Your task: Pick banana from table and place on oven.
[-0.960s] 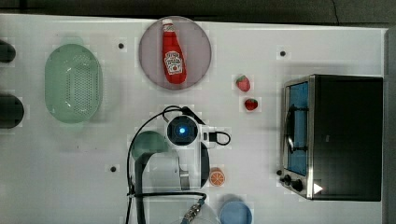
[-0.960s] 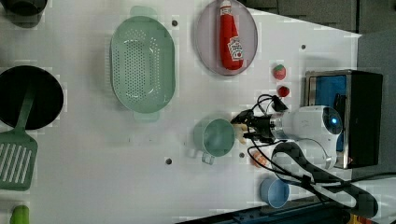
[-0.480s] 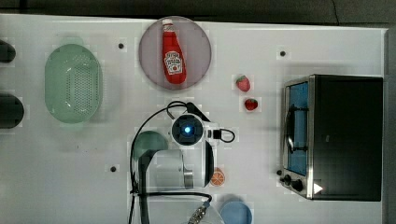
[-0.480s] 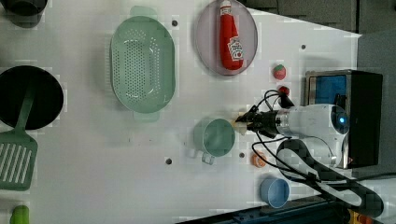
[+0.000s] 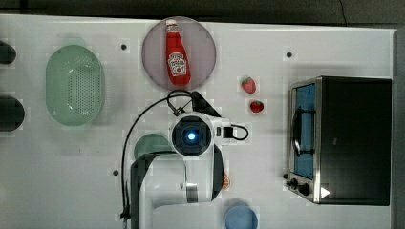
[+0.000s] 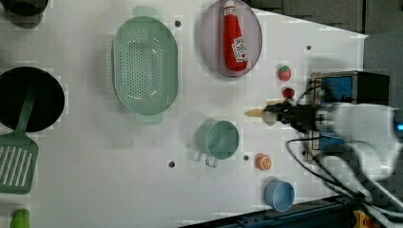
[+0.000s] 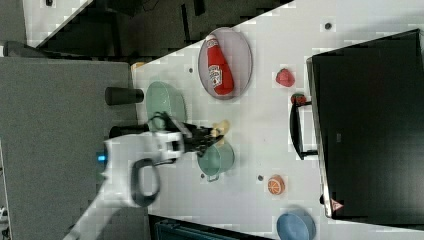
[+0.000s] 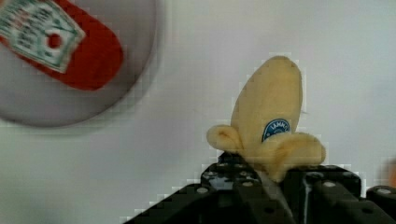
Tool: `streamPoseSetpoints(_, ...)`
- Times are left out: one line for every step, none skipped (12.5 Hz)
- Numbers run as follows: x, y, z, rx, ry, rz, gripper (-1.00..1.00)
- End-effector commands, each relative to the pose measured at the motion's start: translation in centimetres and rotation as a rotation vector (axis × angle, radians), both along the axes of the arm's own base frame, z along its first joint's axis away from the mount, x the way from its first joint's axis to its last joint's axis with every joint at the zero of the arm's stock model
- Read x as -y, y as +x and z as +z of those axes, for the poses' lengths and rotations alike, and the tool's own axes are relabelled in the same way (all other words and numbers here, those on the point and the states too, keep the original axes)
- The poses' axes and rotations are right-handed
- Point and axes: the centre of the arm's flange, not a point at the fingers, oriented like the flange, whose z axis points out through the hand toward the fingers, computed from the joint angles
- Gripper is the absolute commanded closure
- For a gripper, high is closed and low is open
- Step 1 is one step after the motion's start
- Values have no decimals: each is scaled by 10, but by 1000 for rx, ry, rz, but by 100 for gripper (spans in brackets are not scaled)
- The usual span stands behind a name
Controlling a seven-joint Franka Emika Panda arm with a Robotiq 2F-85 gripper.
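The pale yellow banana (image 8: 273,112) sticks out from between my black fingers (image 8: 322,186), and my gripper (image 8: 268,172) is shut on its peel end. In the left view the banana (image 6: 256,112) hangs above the white table (image 6: 95,156), just past the gripper (image 6: 274,113) and beside the green mug. The right view shows the banana (image 7: 221,127) at the gripper (image 7: 212,134) tip above the mug. The oven (image 5: 353,138) stands at the top view's right with its black top bare. The arm's body (image 5: 191,136) hides the gripper in the top view.
A ketchup bottle (image 5: 175,55) lies on a grey plate (image 5: 203,43). Two strawberries (image 5: 248,85) sit between the arm and the oven. A green mug (image 6: 218,139), an orange slice (image 6: 263,162), a blue bowl (image 6: 279,194) and a green colander (image 6: 145,71) are nearby.
The jaws have closed on the banana. The arm has risen with it and shifted slightly toward the grey plate.
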Motion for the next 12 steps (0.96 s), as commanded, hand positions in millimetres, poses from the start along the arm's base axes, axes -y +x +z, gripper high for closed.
streamPoseSetpoints(11,6,111,41,-17,-40,51)
streamPoseSetpoints(19,3,143,17,-19,-58,51)
streamPoseSetpoints(30,-2,173,-9,-19,-80,51)
streamPoseSetpoints(43,-6,199,-33,-15,-106,51)
streamPoseSetpoints(57,-9,224,-40,-9,-129,51)
streamPoseSetpoints(73,-8,244,-31,-2,-157,51)
streamPoseSetpoints(90,-7,259,-14,6,-170,51)
streamPoseSetpoints(111,-6,268,-1,9,-156,51)
streamPoseSetpoints(133,-6,269,3,10,-123,51)
streamPoseSetpoints(156,-8,267,0,12,-86,51)
streamPoseSetpoints(179,-10,261,-9,17,-60,51)
streamPoseSetpoints(203,-13,252,-24,23,-48,51)
